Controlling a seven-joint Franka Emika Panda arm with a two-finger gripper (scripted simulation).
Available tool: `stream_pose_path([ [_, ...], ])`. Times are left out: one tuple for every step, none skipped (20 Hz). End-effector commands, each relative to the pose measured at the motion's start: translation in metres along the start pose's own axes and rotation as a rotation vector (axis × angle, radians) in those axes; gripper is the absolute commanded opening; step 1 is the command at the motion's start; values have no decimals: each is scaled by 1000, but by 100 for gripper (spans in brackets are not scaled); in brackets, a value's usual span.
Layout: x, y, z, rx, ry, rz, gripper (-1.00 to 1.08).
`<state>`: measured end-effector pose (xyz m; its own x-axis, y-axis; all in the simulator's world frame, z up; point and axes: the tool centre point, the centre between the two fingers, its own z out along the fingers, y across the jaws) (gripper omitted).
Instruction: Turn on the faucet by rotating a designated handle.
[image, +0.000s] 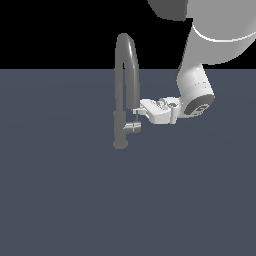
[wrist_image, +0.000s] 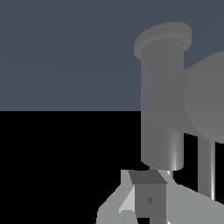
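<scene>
Gripper (image: 136, 113) just above handle (image: 133, 128), beside faucet (image: 121, 100); finger spread unclear. Could slip off the short stub or snag the spout.

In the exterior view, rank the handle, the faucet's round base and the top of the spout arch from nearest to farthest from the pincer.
1. The handle: just under the pincer tip, on the lower column's side.
2. The faucet's round base: lower down, toward the exterior view's left.
3. The top of the spout arch: high above the pincer, clearly the farthest.
</scene>
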<state>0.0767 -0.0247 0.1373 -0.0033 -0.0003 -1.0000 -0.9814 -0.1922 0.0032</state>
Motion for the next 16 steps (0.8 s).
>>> stream_pose_path([
  [-2,4,0,0,0,0,-100],
  [-3,6,0,0,0,0,-100],
  [-3,8,0,0,0,0,-100],
  [-4,10,0,0,0,0,-100],
  [-5,12,0,0,0,0,-100],
  [-6,14,0,0,0,0,-100],
  [-7,16,0,0,0,0,-100],
  [-8,18,0,0,0,0,-100],
  [-8,20,0,0,0,0,-100],
  [-9,22,0,0,0,0,-100],
  [-10,24,0,0,0,0,-100],
  [-10,24,0,0,0,0,-100],
  [-8,21,0,3,2,0,-100],
  [-8,24,-1,3,2,0,-100],
  [-8,26,0,3,2,0,-100],
  [-8,29,-1,3,2,0,-100],
])
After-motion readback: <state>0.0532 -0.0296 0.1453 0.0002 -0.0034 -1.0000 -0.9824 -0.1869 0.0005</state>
